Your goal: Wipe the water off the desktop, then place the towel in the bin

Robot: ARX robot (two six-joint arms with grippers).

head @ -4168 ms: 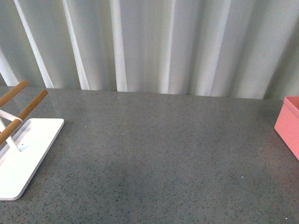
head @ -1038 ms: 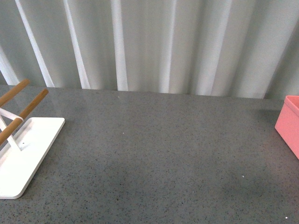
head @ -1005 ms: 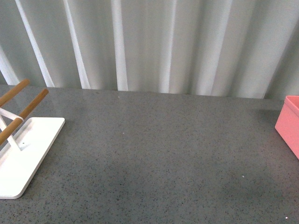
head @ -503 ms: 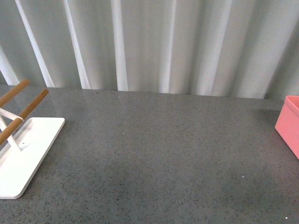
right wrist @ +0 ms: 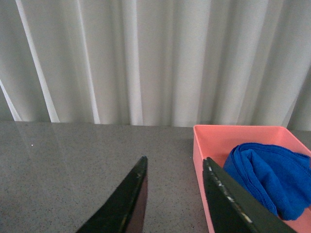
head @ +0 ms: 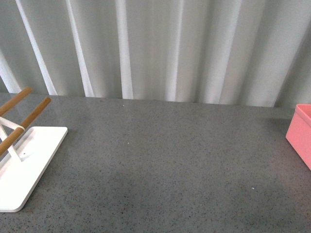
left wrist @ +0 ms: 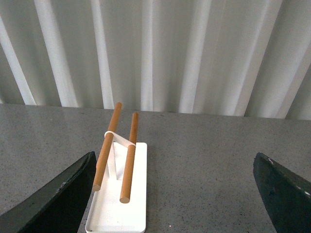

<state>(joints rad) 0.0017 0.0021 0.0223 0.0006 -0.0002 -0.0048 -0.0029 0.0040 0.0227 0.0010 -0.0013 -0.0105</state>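
Desktop (head: 165, 165) is a wide grey speckled slab, w/ white pleated curtain (head: 160, 48) behind its far edge. No arm shows in the front view.

Towel (right wrist: 269, 179) is in the bin (right wrist: 233, 133), a rolled-up blue bundle lying against the wall farther from the gripper, filling a good part of the inside. Bin sits at the robot's right end of the desktop; front view catches only its pink corner at the frame edge.

Right gripper (right wrist: 175, 194) hangs just beside the bin, over bare desktop, fingers a little apart w/ nothing btwn them; one fingertip overlaps the bin's near wall in the wrist view, can't tell if it's touching.

Left gripper (left wrist: 170, 194) is spread wide, dark fingers at opposite edges of its wrist view, holding nothing. Btwn them on the desktop sits a white rack base (left wrist: 119, 204) w/ two wooden rods (left wrist: 129, 155) slanting up, joined by a white crossbar.
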